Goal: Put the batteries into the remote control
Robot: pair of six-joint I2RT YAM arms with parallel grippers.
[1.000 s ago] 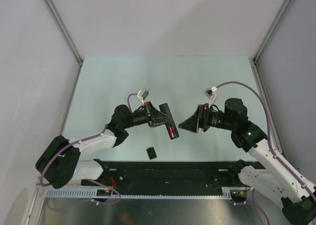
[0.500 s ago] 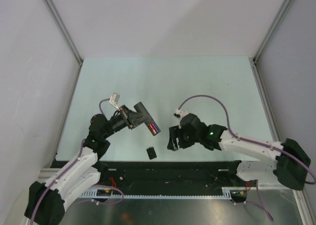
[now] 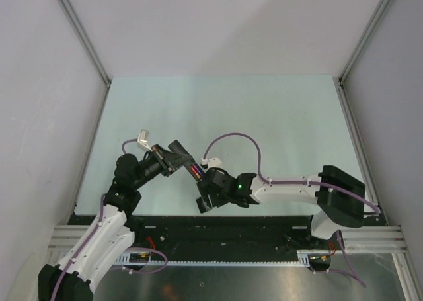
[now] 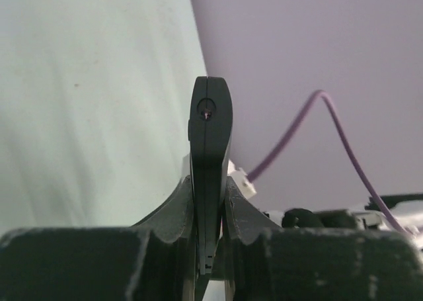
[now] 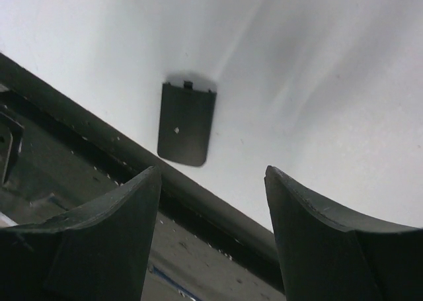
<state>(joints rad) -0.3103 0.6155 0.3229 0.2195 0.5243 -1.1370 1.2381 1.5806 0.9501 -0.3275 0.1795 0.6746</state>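
My left gripper [image 3: 173, 158] is shut on the black remote control [image 3: 187, 165] and holds it above the table, tilted. The red-orange and dark blue-purple batteries [image 3: 196, 173] lie side by side in the remote's open compartment at its near end. In the left wrist view the remote [image 4: 210, 135] stands edge-on between the fingers [image 4: 165, 215]; the batteries are hidden there. My right gripper [image 3: 205, 199] is open and empty near the table's front edge, over the small black cover piece [image 5: 186, 124], which lies flat on the table ahead of the jaws [image 5: 213, 178].
The black base rail [image 3: 264, 225] runs along the table's near edge, just in front of the cover piece; it also shows in the right wrist view [image 5: 79, 155]. A purple cable [image 3: 231, 142] loops above the right wrist. Grey walls enclose the table.
My right arm has swung left and down to the cover piece at the front edge. My left gripper has drawn back left with the remote in it.
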